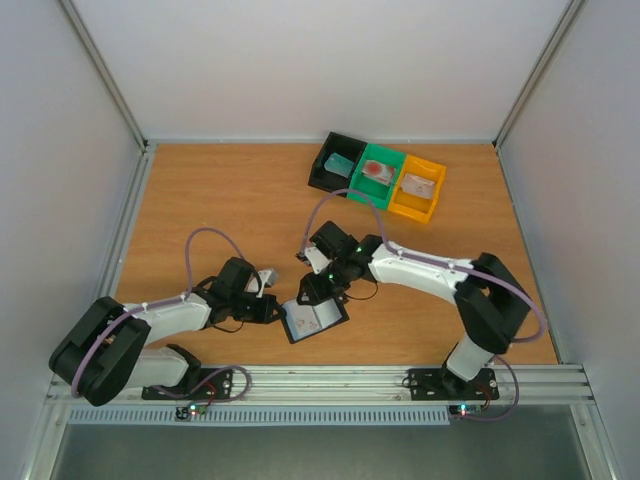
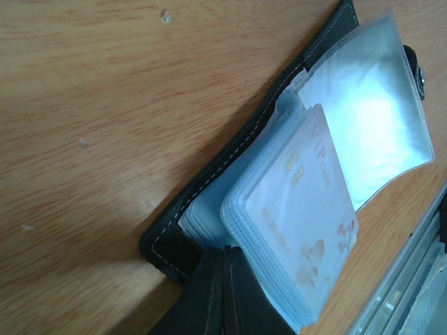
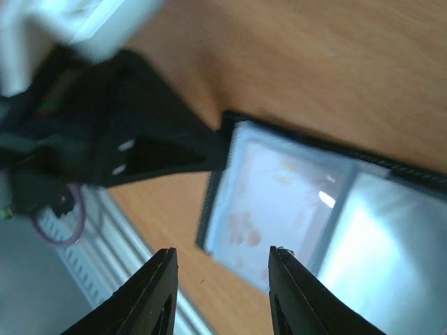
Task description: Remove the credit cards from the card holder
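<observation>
On the wooden table (image 1: 220, 200), with the left gripper (image 2: 225, 259) clamped on the card holder (image 1: 314, 320), we should centre the half-open, empty right gripper (image 3: 222, 252) over the whitish card (image 2: 300, 209).

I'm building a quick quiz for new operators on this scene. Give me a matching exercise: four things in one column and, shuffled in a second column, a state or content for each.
Column A
1. left gripper
2. right gripper
3. green tray
4. card holder

Column B
a. has a red card inside
b. open, nothing between its fingers, over the card holder
c. lies open on the table, a pale card in its clear sleeve
d. shut on the card holder's edge

Pairs: 1-d, 2-b, 3-a, 4-c
</observation>
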